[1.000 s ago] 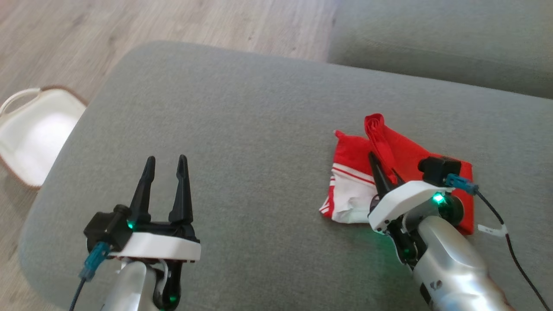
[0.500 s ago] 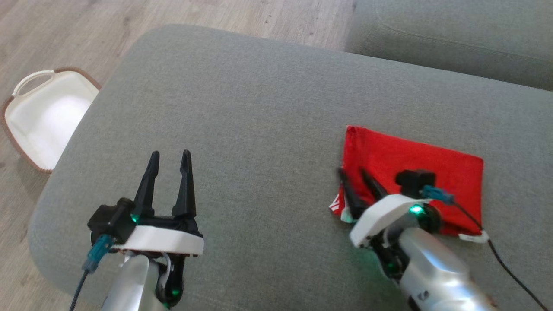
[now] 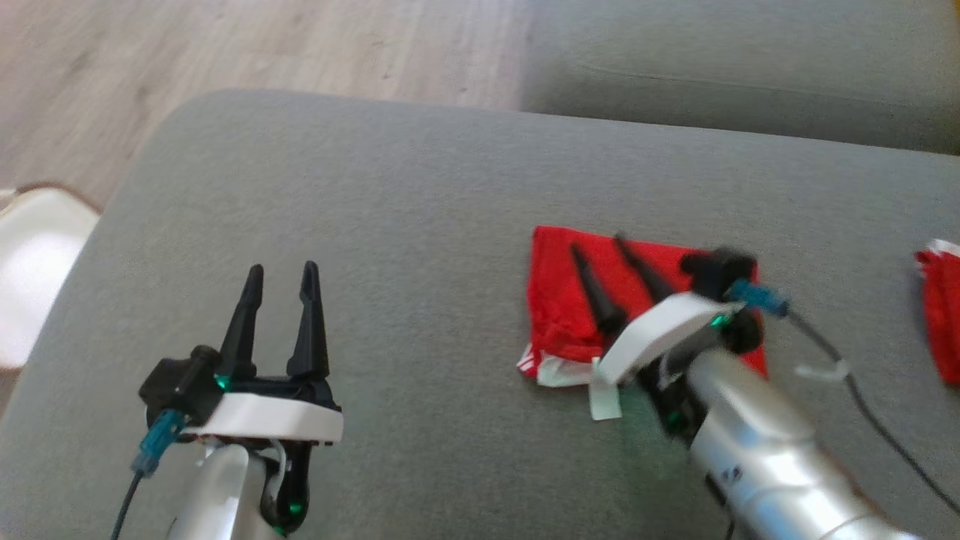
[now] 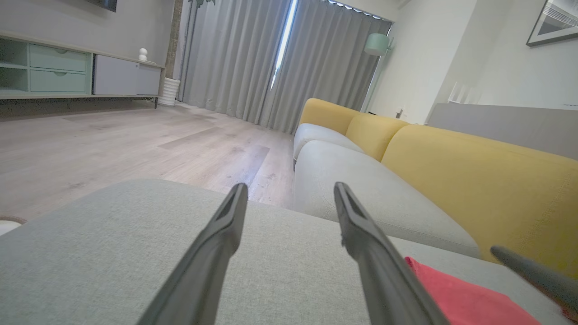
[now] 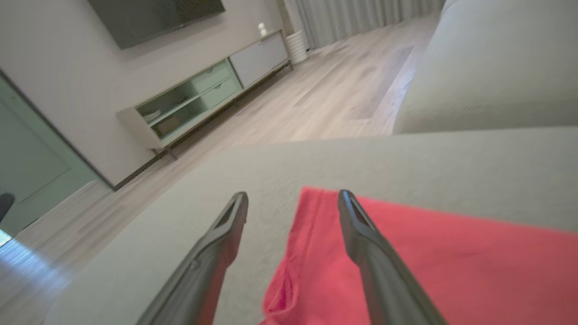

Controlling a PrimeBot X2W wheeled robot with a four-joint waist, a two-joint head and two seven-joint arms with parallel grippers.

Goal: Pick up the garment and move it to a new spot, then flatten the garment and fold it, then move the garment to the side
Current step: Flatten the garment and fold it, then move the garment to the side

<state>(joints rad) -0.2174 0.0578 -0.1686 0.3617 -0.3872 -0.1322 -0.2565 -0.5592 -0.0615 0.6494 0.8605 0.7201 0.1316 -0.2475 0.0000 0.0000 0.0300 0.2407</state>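
The red garment [image 3: 559,304] with white trim lies folded into a flat rectangle on the grey cushion [image 3: 420,195], right of centre in the head view. My right gripper [image 3: 598,247] hovers over it, fingers spread apart and holding nothing; the right wrist view shows the garment [image 5: 451,266] under and right of its fingers [image 5: 356,230]. My left gripper [image 3: 281,270] stands open over bare cushion at the lower left, well away from the cloth. In the left wrist view the garment's red edge [image 4: 460,298] shows at the lower right.
A second red cloth [image 3: 941,315] lies at the right edge of the cushion. A white basket [image 3: 30,262] sits on the wooden floor [image 3: 262,45] at the left. Another grey cushion [image 3: 735,67] lies behind, and a yellow sofa back [image 4: 474,180] runs beyond.
My right gripper was shut on a raised fold of the garment; it has let go and opened, and the cloth now lies flat and folded. The head camera has also shifted.
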